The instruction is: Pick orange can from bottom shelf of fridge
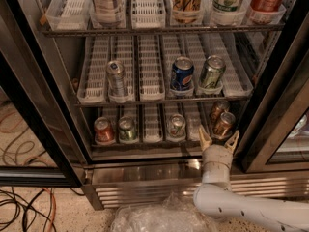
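The orange can (224,123) stands at the front right of the bottom shelf (152,125) of the fridge (145,174), whose door is open. A second copper-coloured can (218,108) stands right behind it. My gripper (218,140) is open, with its fingertips (203,136) pointing level into the fridge. It sits at the shelf's front edge just below and in front of the orange can, not touching it. The white arm reaches in from the lower right.
A red can (104,129), a green can (127,128) and a silvery can (176,125) also stand on the bottom shelf. A blue Pepsi can (182,74) is on the rack above. The black door frame (270,105) stands close on the right. Crumpled plastic (159,219) lies on the floor.
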`<state>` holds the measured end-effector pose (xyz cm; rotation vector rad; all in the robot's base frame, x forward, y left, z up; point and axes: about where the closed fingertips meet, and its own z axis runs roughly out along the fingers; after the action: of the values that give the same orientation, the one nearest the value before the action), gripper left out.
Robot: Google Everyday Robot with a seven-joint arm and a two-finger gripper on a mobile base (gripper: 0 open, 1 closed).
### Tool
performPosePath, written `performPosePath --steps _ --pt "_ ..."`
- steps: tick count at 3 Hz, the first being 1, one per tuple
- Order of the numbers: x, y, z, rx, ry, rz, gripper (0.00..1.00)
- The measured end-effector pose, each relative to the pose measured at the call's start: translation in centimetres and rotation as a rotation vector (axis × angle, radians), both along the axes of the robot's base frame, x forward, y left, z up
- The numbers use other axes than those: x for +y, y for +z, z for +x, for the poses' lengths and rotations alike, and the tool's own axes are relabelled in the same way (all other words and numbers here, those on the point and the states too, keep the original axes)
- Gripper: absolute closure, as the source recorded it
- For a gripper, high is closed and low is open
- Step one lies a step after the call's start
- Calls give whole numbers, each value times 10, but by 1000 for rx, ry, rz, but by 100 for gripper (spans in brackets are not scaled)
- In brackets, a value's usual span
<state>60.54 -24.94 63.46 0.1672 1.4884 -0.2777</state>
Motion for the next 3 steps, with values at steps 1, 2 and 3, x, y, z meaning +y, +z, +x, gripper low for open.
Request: performPosePath --steps 1,2,3 --pt "-5 -1 2 1 -2 17 25" --pt "-14 -6 9 11 5 46 25" --pt "-16 -10 17 21 22 60 25"
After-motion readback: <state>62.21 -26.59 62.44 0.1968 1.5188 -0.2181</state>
